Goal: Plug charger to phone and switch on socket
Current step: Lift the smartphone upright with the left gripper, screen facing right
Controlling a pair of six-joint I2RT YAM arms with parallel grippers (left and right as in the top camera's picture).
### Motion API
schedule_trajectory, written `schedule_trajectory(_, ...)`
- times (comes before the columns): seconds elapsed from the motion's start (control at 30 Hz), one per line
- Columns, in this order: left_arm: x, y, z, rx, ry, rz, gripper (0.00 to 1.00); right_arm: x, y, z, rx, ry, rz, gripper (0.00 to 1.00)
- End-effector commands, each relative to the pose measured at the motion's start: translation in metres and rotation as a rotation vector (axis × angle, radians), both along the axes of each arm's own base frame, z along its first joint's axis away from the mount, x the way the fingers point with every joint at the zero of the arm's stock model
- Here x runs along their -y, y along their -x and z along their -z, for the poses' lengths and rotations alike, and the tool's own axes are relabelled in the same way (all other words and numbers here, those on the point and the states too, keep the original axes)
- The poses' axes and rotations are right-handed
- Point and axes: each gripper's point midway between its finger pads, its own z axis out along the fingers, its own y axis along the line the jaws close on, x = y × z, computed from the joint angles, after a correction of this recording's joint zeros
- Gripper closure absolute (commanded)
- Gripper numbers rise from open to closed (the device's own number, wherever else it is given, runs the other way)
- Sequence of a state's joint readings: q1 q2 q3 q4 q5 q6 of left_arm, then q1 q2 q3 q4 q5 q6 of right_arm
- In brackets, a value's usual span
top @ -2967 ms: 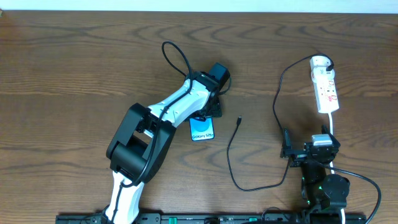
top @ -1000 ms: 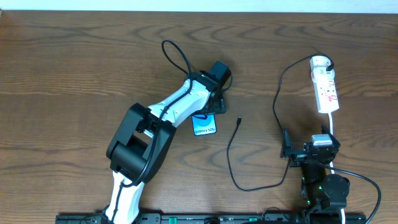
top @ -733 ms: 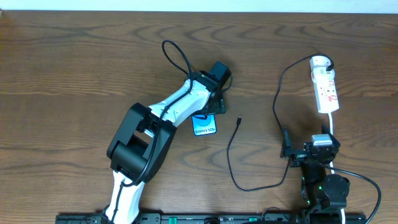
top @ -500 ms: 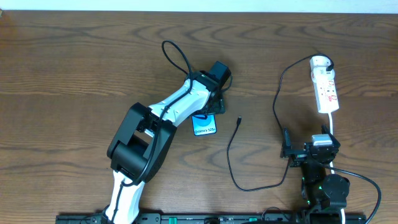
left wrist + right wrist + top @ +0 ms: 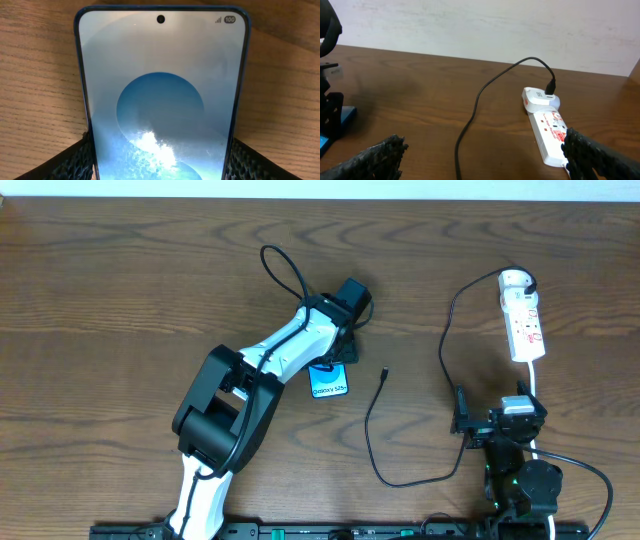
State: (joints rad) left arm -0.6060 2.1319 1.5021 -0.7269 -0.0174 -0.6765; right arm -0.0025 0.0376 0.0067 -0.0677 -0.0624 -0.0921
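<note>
The phone [image 5: 328, 387] lies flat on the wooden table, its blue-and-white screen up, and fills the left wrist view [image 5: 160, 90]. My left gripper [image 5: 338, 362] is shut on the phone; its two fingers [image 5: 160, 155] press the phone's long edges. The charger's thin black cable [image 5: 372, 442] loops across the table, its connector tip [image 5: 384, 372] lying loose to the right of the phone. Its black plug [image 5: 527, 280] sits in a white adapter at the far end of the white socket strip [image 5: 524, 325], which also shows in the right wrist view [image 5: 547, 127]. My right gripper [image 5: 500, 420] is open and empty, short of the socket [image 5: 480, 157].
The socket's thick white cord [image 5: 537, 395] runs back past my right arm. A white wall [image 5: 480, 25] rises behind the table's far edge. My left arm [image 5: 260, 370] lies slantwise over the table's left middle.
Since three seconds ago the phone has shifted slightly to the right and turned a little in my left gripper. In the last second nothing has moved.
</note>
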Motion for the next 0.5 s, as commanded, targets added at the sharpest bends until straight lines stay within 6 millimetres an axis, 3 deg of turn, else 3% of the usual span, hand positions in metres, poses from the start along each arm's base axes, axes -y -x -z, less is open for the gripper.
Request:
schedule_trajectory(0.0, -0.003, 0.016, 0.027, -0.087, -0.02, 0.002, 0.24, -0.002, 0.0, 0.001, -0.002, 0.01, -0.007, 0.01)
schedule_trajectory(0.47, 0.011, 0.023, -0.012, -0.094, 0.089, 0.015, 0.25, -0.002, 0.0, 0.001, -0.002, 0.011, -0.007, 0.01)
